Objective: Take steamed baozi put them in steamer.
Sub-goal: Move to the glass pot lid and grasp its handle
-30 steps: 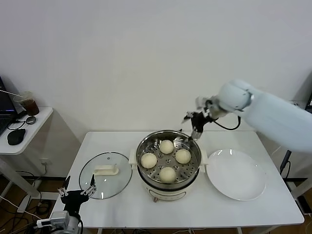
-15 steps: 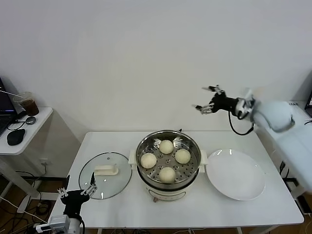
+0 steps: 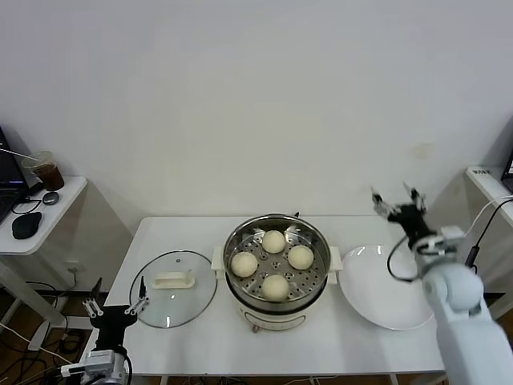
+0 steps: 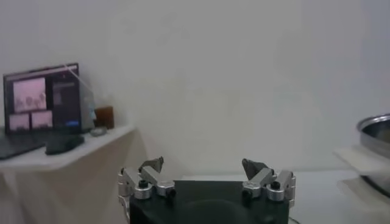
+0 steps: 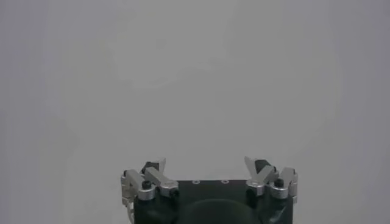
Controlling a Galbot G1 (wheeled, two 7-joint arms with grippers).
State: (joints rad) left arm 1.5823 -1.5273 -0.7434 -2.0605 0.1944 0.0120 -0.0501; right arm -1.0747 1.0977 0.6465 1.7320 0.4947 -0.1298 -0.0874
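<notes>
The steamer (image 3: pixel 276 298), a shiny steel pot on a white base, stands mid-table with several cream-white baozi (image 3: pixel 273 241) on its perforated tray. My right gripper (image 3: pixel 398 204) is raised above the far edge of the white plate (image 3: pixel 377 289), to the right of the steamer. It points up at the wall, open and empty. In the right wrist view that gripper (image 5: pixel 208 165) faces only blank wall. My left gripper (image 3: pixel 115 306) is held up level at the table's front-left corner, open and empty. In the left wrist view it (image 4: pixel 206 167) shows wide apart, with the steamer's rim (image 4: pixel 375 129) at the side.
A round glass lid (image 3: pixel 174 277) with a white handle lies flat left of the steamer. The plate is bare. A side table (image 3: pixel 60 212) at the far left carries a dark drink cup (image 3: pixel 48 170), a mouse (image 3: pixel 26 224) and a laptop (image 4: pixel 41 97).
My right arm swung away from above the steamer's far rim, out to the right and back toward me, ending above the plate. The left gripper drifted slightly left. Baozi unmoved.
</notes>
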